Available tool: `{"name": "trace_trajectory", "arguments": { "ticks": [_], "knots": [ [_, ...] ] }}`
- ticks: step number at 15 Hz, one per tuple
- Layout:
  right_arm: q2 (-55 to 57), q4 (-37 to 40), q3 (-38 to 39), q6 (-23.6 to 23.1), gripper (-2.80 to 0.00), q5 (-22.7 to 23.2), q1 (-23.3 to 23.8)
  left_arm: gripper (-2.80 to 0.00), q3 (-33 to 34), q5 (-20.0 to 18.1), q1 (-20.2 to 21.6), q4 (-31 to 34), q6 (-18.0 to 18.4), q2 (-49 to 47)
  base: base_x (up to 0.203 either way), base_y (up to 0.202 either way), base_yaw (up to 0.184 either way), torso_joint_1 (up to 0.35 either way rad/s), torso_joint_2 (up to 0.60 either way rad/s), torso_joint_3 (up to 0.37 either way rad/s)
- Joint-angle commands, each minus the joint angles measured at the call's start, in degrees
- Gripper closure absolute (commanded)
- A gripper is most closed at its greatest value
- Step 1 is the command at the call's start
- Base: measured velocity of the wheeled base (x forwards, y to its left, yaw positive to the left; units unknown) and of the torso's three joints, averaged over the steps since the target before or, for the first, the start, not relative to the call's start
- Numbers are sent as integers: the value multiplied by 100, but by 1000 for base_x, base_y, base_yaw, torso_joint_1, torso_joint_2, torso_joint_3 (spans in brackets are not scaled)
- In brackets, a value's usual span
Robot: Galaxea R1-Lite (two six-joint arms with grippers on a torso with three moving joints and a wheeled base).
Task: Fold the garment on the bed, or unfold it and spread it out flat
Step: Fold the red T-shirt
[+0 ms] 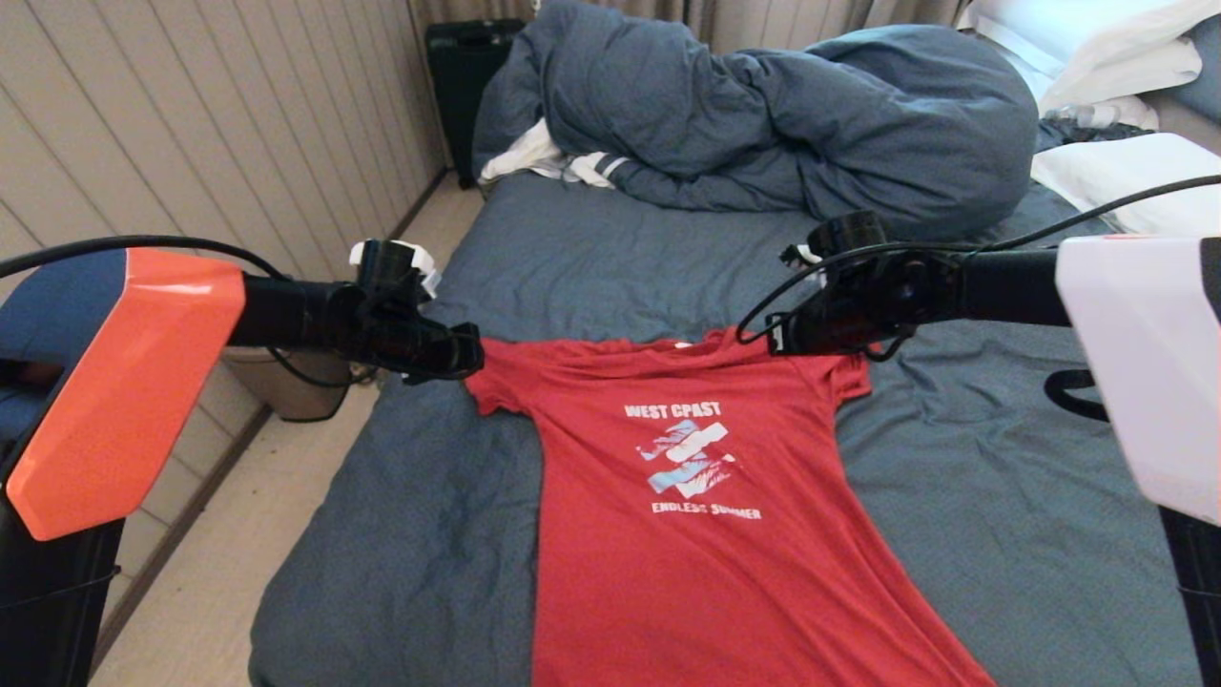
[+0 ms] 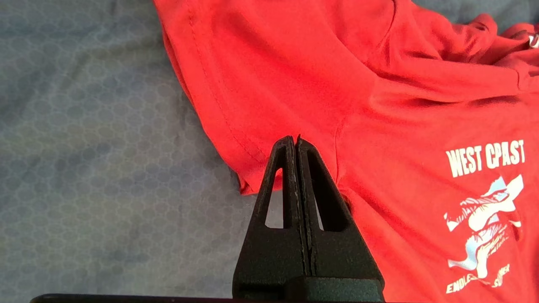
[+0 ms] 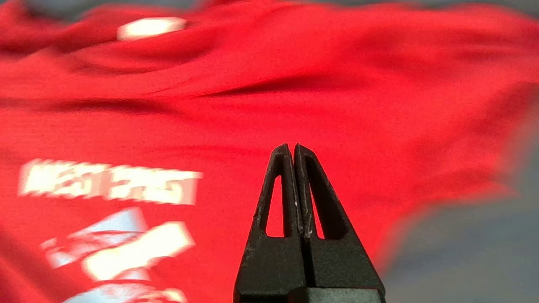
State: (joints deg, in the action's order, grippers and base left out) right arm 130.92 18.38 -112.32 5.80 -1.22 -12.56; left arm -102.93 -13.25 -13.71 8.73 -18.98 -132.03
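The garment (image 1: 706,534), a red T-shirt with white lettering and a pale chest graphic, lies spread face up on the bed (image 1: 429,496), collar toward the far end. My left gripper (image 1: 472,355) hovers at its left sleeve (image 2: 219,97), shut with nothing between its fingers (image 2: 294,141). At the right shoulder my right gripper (image 1: 777,339) is shut and empty too, above the red cloth (image 3: 294,84); its tips (image 3: 293,146) point over the shirt. The shirt's lower hem runs out of the head view.
A bunched dark blue-grey duvet (image 1: 763,124) lies across the far end, with a white striped cloth (image 1: 553,162) beside it and white pillows (image 1: 1116,57) at far right. A panelled wall (image 1: 191,124) and strip of floor (image 1: 286,458) run along the bed's left side.
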Motion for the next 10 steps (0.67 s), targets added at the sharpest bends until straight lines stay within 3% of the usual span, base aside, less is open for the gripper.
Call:
{"name": "trace_trajectory", "arguments": {
  "ticks": [1, 4, 7, 10],
  "knots": [
    [389, -262, 1, -25, 0, 24, -283, 0, 37, -2, 0, -2, -9, 67, 0, 0, 0, 0, 0, 0],
    [811, -756, -4, -145, 0, 23, -706, 0, 75, -4, 0, -3, -9, 235, 0, 0, 0, 0, 0, 0],
    [1063, -1458, -9, -214, 0, -25, -796, 0, 128, 14, 0, -88, -9, 376, 0, 0, 0, 0, 0, 0],
    [1164, -1649, -26, -407, 0, -79, -860, 0, 311, 69, 0, -377, -21, 503, 0, 0, 0, 0, 0, 0]
  ]
}}
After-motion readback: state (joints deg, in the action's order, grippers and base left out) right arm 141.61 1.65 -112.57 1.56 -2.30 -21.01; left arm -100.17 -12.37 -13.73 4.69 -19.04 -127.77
